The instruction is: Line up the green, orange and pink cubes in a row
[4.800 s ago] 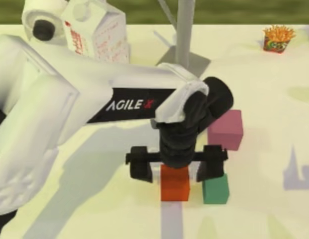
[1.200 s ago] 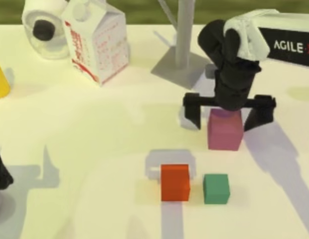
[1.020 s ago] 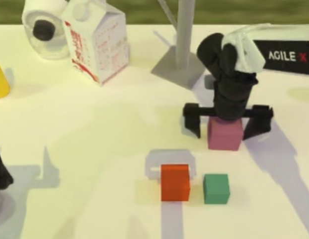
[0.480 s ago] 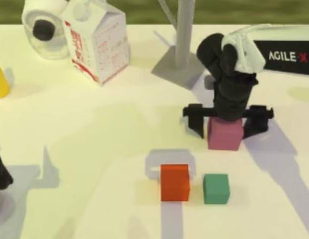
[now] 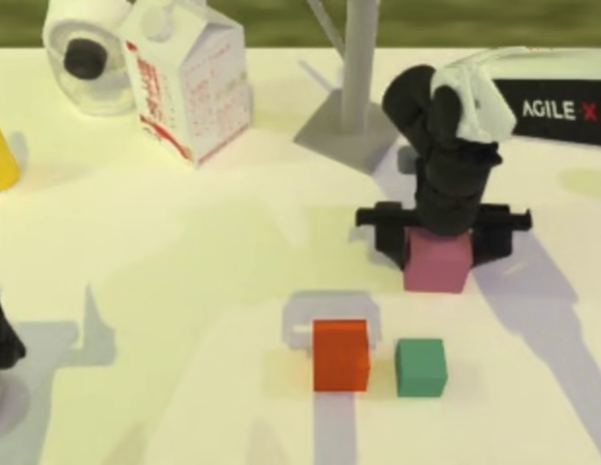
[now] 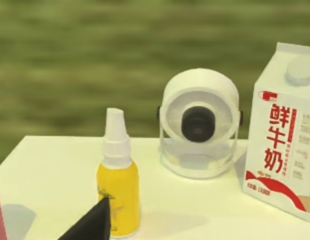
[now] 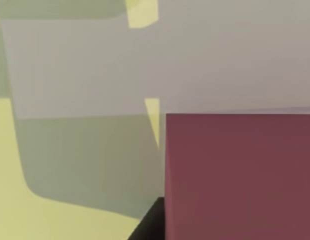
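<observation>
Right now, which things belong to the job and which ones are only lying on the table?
Job: pink cube, held in the right gripper; orange cube; green cube.
Not job: milk carton, yellow bottle, white roll, grey stand.

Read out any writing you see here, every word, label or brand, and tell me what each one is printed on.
"AGILE X": on the right arm, white letters on a black panel.
"鲜牛奶": large red characters on the milk carton.
Small print beside those characters and on the carton's other faces: too small to read.
Cubes, yellow bottle: no readable text.
</observation>
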Controlling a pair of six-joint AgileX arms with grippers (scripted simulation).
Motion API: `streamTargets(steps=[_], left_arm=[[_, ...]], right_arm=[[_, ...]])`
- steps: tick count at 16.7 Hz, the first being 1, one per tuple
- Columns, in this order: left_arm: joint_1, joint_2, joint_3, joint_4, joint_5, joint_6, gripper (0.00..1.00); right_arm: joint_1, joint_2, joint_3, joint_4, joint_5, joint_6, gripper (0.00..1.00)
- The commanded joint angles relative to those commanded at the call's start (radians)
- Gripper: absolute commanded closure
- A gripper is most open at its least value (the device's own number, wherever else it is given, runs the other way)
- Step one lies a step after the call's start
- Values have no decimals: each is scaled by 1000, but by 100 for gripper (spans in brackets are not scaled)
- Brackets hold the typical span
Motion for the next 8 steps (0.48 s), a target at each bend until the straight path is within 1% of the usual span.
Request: streamTargets(steps=[1,8], left_arm=[[0,0,0,0,0,0,0],[0,0,0,0,0,0,0]], right_arm=[[0,0,0,0,0,0,100],[0,0,0,0,0,0,100]])
